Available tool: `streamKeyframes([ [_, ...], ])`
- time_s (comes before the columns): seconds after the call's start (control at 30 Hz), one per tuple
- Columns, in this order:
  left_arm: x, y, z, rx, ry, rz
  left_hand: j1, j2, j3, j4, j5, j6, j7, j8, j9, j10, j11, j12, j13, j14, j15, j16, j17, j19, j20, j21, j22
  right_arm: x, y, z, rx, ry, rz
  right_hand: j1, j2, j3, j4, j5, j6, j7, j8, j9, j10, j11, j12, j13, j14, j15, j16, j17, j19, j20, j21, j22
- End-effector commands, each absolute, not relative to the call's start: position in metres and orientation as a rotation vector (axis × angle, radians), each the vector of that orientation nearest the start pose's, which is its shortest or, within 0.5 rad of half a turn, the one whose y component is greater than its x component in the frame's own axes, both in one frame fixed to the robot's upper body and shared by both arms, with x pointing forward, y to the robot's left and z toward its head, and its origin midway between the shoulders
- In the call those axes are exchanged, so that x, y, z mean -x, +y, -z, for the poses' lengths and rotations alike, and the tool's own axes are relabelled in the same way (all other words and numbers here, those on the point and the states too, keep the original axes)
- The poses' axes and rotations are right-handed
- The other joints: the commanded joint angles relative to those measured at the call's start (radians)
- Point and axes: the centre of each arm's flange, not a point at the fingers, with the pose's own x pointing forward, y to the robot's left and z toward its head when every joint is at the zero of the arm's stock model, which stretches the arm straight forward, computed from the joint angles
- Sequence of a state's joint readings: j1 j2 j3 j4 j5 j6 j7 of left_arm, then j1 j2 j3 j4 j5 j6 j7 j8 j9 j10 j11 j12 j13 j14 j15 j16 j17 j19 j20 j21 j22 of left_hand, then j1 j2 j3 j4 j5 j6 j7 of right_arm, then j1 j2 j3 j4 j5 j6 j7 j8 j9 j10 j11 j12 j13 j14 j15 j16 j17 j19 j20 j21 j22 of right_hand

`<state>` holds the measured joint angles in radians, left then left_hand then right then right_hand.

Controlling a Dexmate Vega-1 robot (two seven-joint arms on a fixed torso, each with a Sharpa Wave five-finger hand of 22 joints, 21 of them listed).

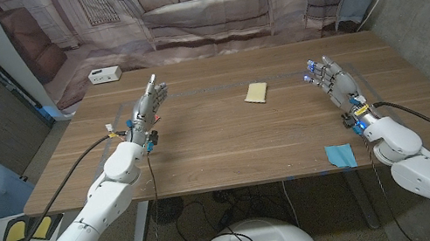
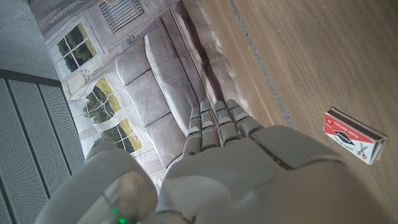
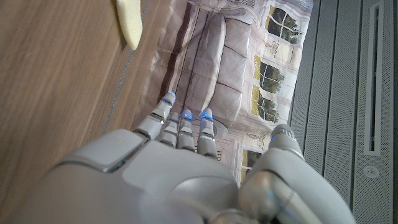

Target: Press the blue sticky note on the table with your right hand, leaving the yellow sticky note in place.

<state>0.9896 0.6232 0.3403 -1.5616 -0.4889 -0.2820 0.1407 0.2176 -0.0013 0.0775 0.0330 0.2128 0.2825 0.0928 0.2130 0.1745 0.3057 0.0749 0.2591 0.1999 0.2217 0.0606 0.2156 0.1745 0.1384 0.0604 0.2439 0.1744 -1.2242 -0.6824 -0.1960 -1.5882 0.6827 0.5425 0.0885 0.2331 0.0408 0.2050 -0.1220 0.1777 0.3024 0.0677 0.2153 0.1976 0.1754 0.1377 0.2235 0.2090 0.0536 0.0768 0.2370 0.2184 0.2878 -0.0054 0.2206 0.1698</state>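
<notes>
— Waiting, by the look of it: nothing has been pressed yet. The right hand [image 1: 330,78] is raised over the counter [image 1: 229,149] with its fingers [image 1: 316,73] apart, reaching away from the robot and holding nothing.

— And the blue sticky note [image 1: 340,156]?

— Down at the counter's near edge, at about five o'clock on the tabletop as the head camera sees it. It lies just beside the right forearm, on its inner side, well behind the hand. From the fingers it sits at roughly six o'clock, back toward the robot's body, not in front of them.

— So the hand is aimed the wrong way for it?

— I'd say so. The fingers point toward twelve o'clock, at the far backdrop. My guess is the next move calls for drawing the hand back toward the near edge, turning the palm down, and lowering it onto the blue square.

— Where's the yellow sticky note [image 1: 256,92]?

— Near the middle of the counter, a little past centre, at about nine o'clock from the right hand and well apart from it. It also shows in the right wrist view [image 3: 129,23], beyond the fingertips. Pulling straight back should keep the hand clear of it.

— And the left hand [image 1: 147,107]?

— Up on its own side, fingers together and straight, gripping nothing. A small matchbox [image 2: 352,135] lies on the wood near it, and a white box [image 1: 104,74] sits at the far left corner.
</notes>
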Motion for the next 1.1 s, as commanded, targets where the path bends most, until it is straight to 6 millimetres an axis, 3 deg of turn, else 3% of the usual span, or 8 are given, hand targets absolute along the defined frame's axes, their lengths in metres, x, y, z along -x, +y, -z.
streamKeyframes([
  [0.03, -0.594, 0.286, 0.019, -0.121, -0.670, 0.147, 0.013, 0.005, -0.001, -0.006, 0.000, 0.012, 0.002, 0.001, 0.005, 0.009, -0.004, 0.001, 0.001, 0.009, 0.005, -0.002, 0.005, -0.004, 0.008, -0.007, 0.004, -0.523, -0.343, 0.073, 0.027, -0.791, -0.218, -0.006, -0.004, -0.006, 0.000, 0.006, 0.021, 0.000, 0.011, 0.003, 0.007, -0.001, 0.003, 0.003, 0.010, 0.001, -0.002, 0.002, 0.014, 0.001, -0.004, 0.002],
  [0.6, -0.586, 0.299, 0.009, -0.140, -0.688, 0.130, 0.018, 0.012, 0.001, -0.009, 0.000, 0.022, 0.005, -0.003, 0.005, 0.016, -0.006, -0.001, 0.000, 0.014, 0.006, -0.008, 0.005, 0.001, 0.011, -0.013, 0.004, -0.487, -0.346, 0.092, 0.058, -0.788, -0.190, -0.005, -0.001, -0.006, -0.001, 0.007, 0.021, -0.006, 0.008, 0.004, 0.018, -0.005, 0.004, 0.001, 0.023, -0.003, -0.001, 0.001, 0.031, -0.001, -0.004, 0.002],
  [1.1, -0.587, 0.291, 0.001, -0.169, -0.690, 0.137, 0.021, 0.015, 0.002, -0.011, -0.001, 0.029, 0.005, -0.005, 0.005, 0.023, 0.001, -0.003, 0.000, 0.019, 0.007, -0.010, 0.005, 0.005, 0.008, -0.016, 0.004, -0.460, -0.360, 0.114, 0.071, -0.780, -0.142, -0.003, -0.002, -0.008, -0.004, 0.008, 0.037, -0.008, 0.010, 0.005, 0.038, -0.009, 0.009, 0.000, 0.050, -0.010, 0.004, -0.001, 0.060, -0.007, 0.000, 0.002],
])
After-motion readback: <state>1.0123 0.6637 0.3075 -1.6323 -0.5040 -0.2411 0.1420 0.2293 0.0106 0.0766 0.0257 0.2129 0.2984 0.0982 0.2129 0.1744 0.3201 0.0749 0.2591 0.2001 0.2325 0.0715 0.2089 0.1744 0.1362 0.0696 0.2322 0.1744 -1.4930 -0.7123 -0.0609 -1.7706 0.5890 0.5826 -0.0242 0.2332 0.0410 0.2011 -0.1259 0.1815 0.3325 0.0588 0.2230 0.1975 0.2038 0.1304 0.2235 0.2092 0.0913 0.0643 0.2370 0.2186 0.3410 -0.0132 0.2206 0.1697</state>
